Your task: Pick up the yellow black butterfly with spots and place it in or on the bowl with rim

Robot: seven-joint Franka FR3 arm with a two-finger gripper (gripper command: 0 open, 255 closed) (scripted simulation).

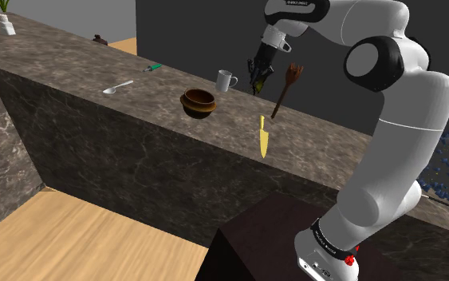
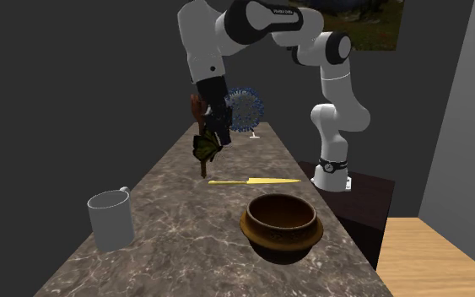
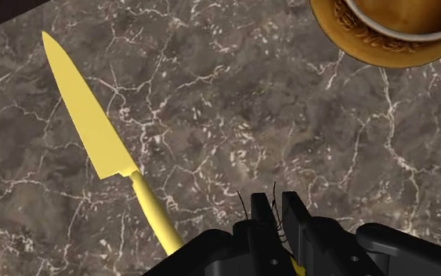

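Two black fingers (image 3: 259, 223) of the gripper (image 2: 216, 126) stand almost closed, pinching the yellow-and-black butterfly (image 2: 206, 146). It hangs just below them, lifted clear of the marbled tabletop (image 2: 185, 253) and near the yellow knife (image 2: 252, 180). The butterfly looks thin, light and easily bent, so a gentle pinch at the body rather than the wings seems the safest hold. The brown rimmed bowl (image 2: 282, 224) sits well apart from the gripper, with a pale mug (image 2: 110, 221) near it.
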